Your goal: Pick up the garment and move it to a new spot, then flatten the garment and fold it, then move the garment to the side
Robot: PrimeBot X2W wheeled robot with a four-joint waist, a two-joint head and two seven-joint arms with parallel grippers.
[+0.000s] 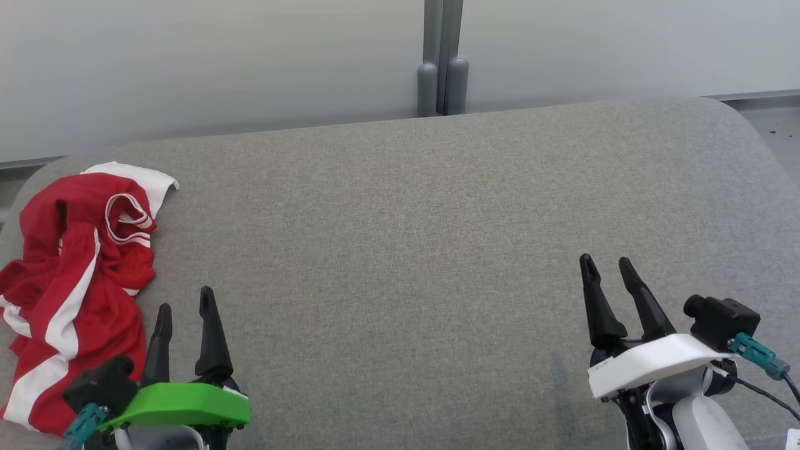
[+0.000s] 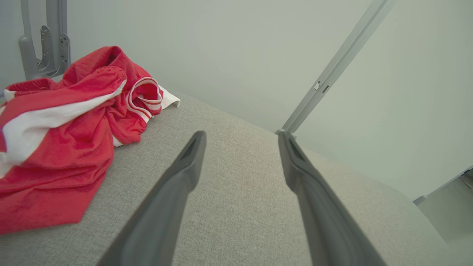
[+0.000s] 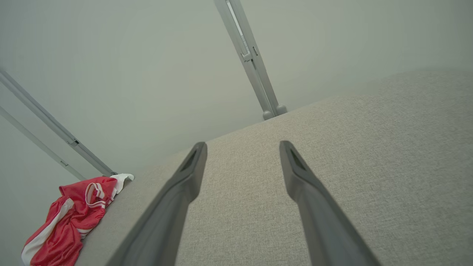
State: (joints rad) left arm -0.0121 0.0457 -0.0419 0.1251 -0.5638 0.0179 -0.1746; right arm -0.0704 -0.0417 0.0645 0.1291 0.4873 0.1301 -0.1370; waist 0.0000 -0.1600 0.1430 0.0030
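Far left on the grey cushion [image 1: 406, 250], the garment [image 1: 75, 281] lies crumpled.

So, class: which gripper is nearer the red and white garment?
Left. The left gripper sits just beside the garment; the right gripper is far across the grey surface.

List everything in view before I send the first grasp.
garment: one, red with white stripes, crumpled at the left edge of the work surface, just beyond the left gripper
work surface: one, grey fabric, rounded far corners, spans the head view
posts: two, grey, upright behind the middle of the far edge
wall panels: pale grey, behind the surface on both sides of the posts
left gripper: one, dark fingers on a green mount, lower left, open, holding nothing
right gripper: one, dark fingers on a white mount, lower right, open, holding nothing
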